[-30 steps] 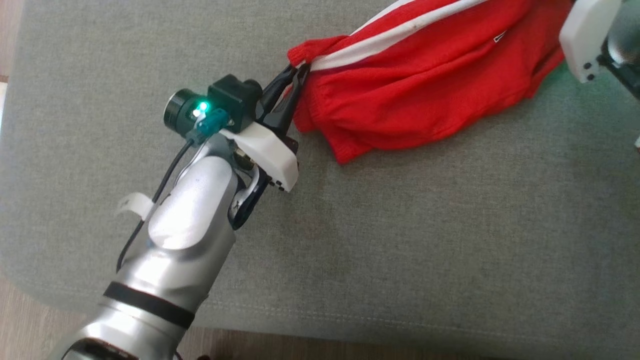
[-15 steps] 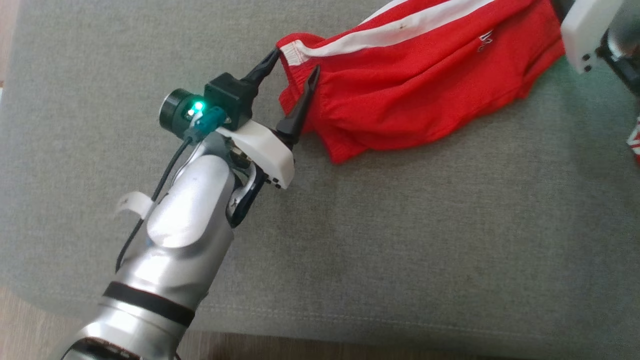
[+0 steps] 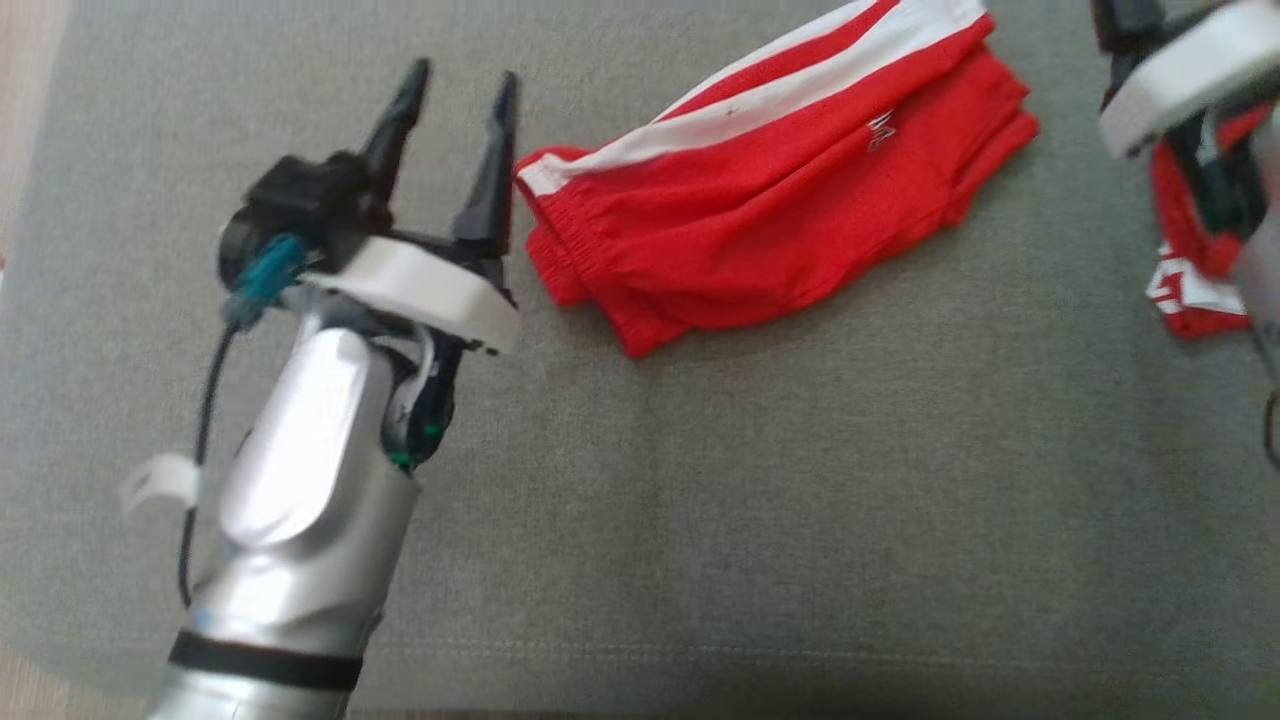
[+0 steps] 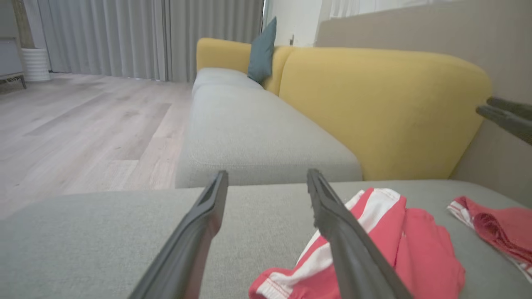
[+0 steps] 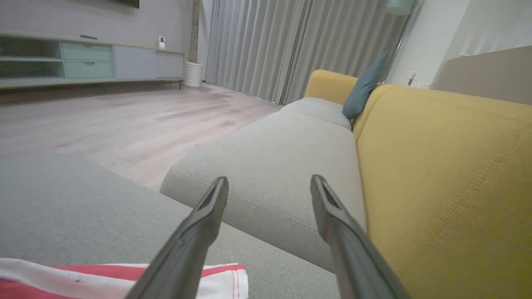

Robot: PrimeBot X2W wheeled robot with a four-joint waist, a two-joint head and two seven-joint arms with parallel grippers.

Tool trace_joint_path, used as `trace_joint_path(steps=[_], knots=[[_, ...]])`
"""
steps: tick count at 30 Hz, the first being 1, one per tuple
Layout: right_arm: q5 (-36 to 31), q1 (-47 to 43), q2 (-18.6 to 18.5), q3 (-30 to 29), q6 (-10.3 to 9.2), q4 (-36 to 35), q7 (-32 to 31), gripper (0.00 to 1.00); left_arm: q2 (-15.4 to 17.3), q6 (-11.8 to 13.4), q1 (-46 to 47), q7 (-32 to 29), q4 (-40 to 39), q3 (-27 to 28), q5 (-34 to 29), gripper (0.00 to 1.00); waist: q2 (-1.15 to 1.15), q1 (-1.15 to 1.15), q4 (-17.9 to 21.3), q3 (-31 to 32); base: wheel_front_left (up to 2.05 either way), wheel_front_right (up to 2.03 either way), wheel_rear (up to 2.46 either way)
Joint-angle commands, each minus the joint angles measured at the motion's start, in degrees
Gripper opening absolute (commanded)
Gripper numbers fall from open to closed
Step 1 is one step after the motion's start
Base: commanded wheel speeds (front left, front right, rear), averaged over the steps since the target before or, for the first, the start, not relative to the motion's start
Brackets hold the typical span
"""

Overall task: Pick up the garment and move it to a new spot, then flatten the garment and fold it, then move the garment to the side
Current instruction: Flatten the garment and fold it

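While the left gripper (image 3: 464, 72) and right gripper (image 5: 269, 179) stand spread, red shorts (image 3: 760, 190) lie just beside the left, wide grey cushion (image 3: 800, 500) around.

In the head view the blurred right arm (image 3: 1180, 75) is cut by the top and right edges and hides part of a red cloth (image 3: 1185, 290), the shorts (image 3: 760, 230) run off the top edge with their logo (image 3: 880, 130) too small to read, and in the left wrist view a left finger (image 4: 349, 241) covers their middle.

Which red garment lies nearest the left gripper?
The folded red shorts with the white stripe, beside the left gripper; the other red garment lies far right.
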State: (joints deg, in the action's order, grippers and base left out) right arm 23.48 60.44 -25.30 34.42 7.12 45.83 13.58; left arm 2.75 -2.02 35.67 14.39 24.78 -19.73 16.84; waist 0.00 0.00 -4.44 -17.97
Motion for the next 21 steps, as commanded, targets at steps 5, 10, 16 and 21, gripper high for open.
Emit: trace_joint_path(steps=[5, 10, 16, 21], knots=[[-4.02, -10.39, 2.30, -8.79, 0.36, -10.46, 1.35, 1.00, 0.57, 1.34, -4.88, 0.61, -9.56, 6.55, 0.41, 1.00, 0.00, 0.00, 1.21, 3.94, 0.00, 0.00, 0.00], [-10.49, -22.63, 5.67, -17.00, 0.36, -20.38, 1.39, 1.00, 0.27, 2.20, -10.96, 0.61, -14.79, 8.38, -1.10, 1.00, 0.00, 0.00, 1.51, 6.21, 0.00, 0.00, 0.00], [-17.53, -35.20, 11.89, -23.84, 0.36, -28.35, 1.40, 1.00, 0.16, 3.06, -17.82, 0.61, -17.87, 9.29, -2.46, 1.00, 0.00, 0.00, 2.18, 7.90, 0.00, 0.00, 0.00], [-20.03, -40.40, 15.60, -27.05, 0.36, -31.18, 1.34, 1.00, 0.14, 3.78, -20.67, 0.61, -18.92, 8.84, -1.82, 1.00, 0.00, 0.00, 2.49, 8.41, 0.00, 0.00, 0.00]])
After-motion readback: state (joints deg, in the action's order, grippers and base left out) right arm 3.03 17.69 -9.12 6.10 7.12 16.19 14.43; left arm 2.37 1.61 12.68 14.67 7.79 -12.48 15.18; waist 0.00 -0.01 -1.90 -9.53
